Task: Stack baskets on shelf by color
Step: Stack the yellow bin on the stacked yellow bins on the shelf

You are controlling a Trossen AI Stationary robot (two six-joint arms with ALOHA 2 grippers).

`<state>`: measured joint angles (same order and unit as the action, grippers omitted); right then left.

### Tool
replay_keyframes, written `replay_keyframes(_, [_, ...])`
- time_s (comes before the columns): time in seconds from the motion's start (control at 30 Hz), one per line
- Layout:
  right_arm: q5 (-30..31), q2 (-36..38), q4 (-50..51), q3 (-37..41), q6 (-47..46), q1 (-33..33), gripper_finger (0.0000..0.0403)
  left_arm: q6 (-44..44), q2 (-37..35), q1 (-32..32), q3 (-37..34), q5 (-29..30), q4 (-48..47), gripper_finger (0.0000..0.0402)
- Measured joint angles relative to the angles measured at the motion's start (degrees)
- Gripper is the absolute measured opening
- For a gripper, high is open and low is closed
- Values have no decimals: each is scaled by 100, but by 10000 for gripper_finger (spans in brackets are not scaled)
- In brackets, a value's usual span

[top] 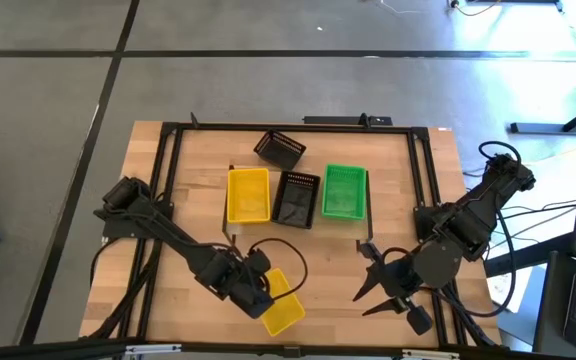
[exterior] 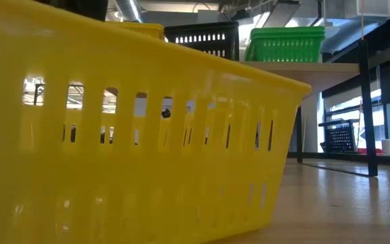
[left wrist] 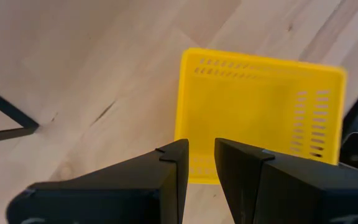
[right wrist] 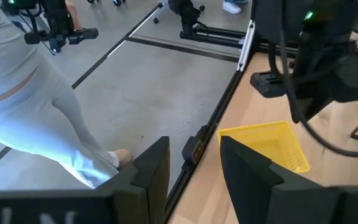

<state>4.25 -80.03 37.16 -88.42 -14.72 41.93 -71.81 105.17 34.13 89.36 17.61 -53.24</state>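
Observation:
A loose yellow basket (top: 286,310) (left wrist: 253,112) lies flat on its bottom near the table's front edge, and it fills the low view (exterior: 114,135). My left gripper (top: 265,300) (left wrist: 202,152) is open and points steeply down over that basket's near long rim. I cannot tell whether it touches. On the shelf (exterior: 303,68) stand a yellow basket (top: 248,195), a black basket (top: 297,198) and a green basket (top: 345,190). Another black basket (top: 279,150) sits tilted on the table behind the shelf. My right gripper (top: 360,272) (right wrist: 194,149) hangs open above the table's front right, holding nothing.
Black rails (top: 168,200) frame the tabletop. The shelf's thin black legs (exterior: 367,108) stand on the table's middle. A person's leg in light trousers (right wrist: 42,112) shows on the floor beyond the table's edge. Bare wood lies between the loose basket and the shelf.

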Motion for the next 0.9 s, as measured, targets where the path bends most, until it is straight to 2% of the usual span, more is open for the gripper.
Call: replay_keyframes(0.9, [-243,0,24,0,20,0,139,-294,721,-137,-4,-16,9,69])
